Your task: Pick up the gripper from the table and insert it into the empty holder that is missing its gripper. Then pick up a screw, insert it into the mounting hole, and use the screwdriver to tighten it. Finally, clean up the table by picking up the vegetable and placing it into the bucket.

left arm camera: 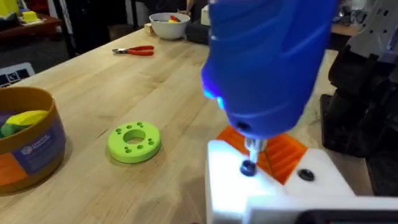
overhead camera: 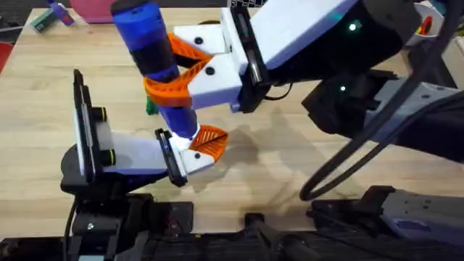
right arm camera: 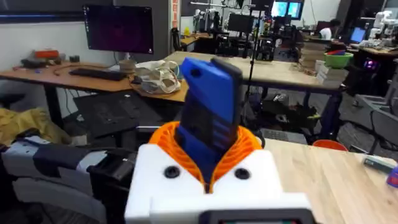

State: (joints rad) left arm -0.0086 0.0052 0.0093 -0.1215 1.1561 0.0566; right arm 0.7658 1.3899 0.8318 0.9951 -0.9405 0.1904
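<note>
Surface [left arm camera: 118, 81]: pale wood. My two arms meet over it, to the side of the green disc.
Right end effector [overhead camera: 190, 67]: clamped on the screwdriver [overhead camera: 156, 54], orange pads on either side of its blue body; the tool stands nearly upright.
Left end effector [overhead camera: 194, 148]: I cannot tell how far its fingers are parted. It is the landmark here; everything below is placed against it.
Holder [left arm camera: 273, 186]: my left arm's white finger mount, with the orange gripper [left arm camera: 283, 152] seated in it.
Screw [left arm camera: 248, 168]: sits in the mounting hole on top of the holder, the screwdriver's bit resting right on it.
Bucket [left arm camera: 28, 140]: well off to the side of the holder, beyond the green disc [left arm camera: 134, 142], with yellow and green pieces inside.
Vegetable: possibly the dark-green sliver beside the screwdriver in the overhead view; too covered to say.
Risk: the tool looks slightly tilted, so I judge the bit could cam out of the screw head or cross-thread it; pressing hard might push the holder down and unseat the gripper.
Hidden: the screw's depth and thread engagement, and the screwdriver's lower end in the right wrist view.
</note>
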